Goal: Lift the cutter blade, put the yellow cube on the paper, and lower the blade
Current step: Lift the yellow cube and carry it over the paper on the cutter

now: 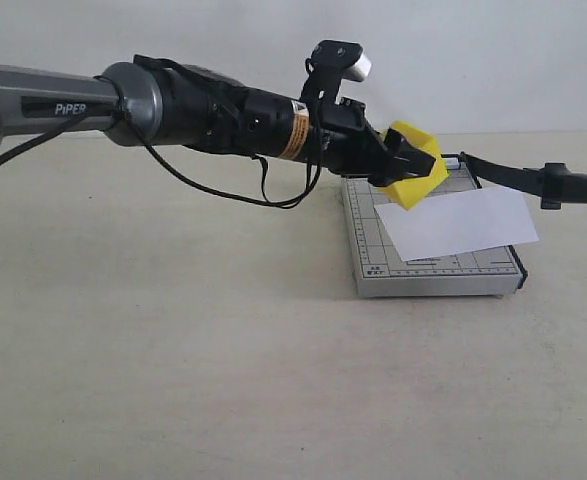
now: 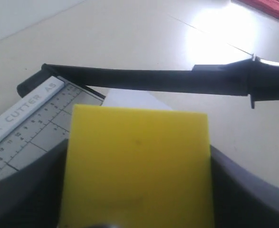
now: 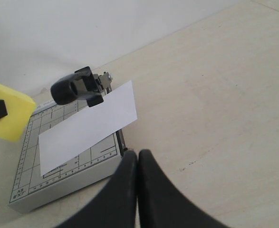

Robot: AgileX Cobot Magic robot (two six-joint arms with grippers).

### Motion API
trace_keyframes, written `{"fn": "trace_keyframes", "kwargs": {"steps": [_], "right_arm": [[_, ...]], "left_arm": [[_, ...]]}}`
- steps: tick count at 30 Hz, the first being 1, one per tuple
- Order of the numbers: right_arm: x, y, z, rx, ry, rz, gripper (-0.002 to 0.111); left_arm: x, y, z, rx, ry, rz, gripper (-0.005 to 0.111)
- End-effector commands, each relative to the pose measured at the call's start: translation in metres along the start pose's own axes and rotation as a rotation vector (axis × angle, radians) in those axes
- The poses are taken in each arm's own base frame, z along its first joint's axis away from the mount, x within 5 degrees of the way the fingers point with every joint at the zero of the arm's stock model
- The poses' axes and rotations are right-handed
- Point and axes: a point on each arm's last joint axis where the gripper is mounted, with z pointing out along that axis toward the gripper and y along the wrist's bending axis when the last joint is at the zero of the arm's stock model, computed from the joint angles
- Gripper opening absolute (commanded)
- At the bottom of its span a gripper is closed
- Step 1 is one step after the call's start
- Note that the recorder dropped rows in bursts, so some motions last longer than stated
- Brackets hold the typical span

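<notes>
The yellow cube [image 1: 425,180] hangs tilted in the air over the back left corner of the grey gridded board [image 1: 433,275], with my left gripper [image 1: 411,160] shut on it. In the left wrist view the cube [image 2: 138,156] fills the space between both fingers [image 2: 20,194]. The white paper [image 1: 460,222] lies askew on the board, its right end past the board's edge. The cutter blade [image 1: 518,177] stands raised, slanting out to the right. My right gripper [image 3: 138,159] is shut on nothing, in the air well to the right of the board, with the blade's handle [image 3: 72,88] pointing towards it.
The board sits on a plain beige table [image 1: 173,350] in front of a white wall [image 1: 473,60]. A loose black cable [image 1: 233,190] droops under the left arm. A red strip [image 2: 272,7] lies at the table's far edge.
</notes>
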Motion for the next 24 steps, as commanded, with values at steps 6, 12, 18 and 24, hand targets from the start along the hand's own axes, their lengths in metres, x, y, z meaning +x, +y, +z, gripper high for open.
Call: {"fn": "trace_keyframes", "kwargs": {"steps": [6, 12, 18, 24], "right_arm": [[-0.001, -0.001, -0.001, 0.007, -0.022, -0.010, 0.000], [-0.001, -0.001, -0.001, 0.007, -0.022, -0.010, 0.000], [-0.001, -0.001, -0.001, 0.007, -0.022, -0.010, 0.000], [-0.001, -0.001, -0.001, 0.007, -0.022, -0.010, 0.000]], "left_arm": [[0.003, 0.000, 0.019, -0.028, -0.007, 0.041, 0.004], [0.014, 0.004, 0.025, -0.033, 0.021, 0.062, 0.004], [0.019, 0.006, 0.028, -0.040, 0.030, 0.077, 0.004], [0.023, 0.007, 0.029, -0.040, 0.036, 0.085, 0.004]]}}
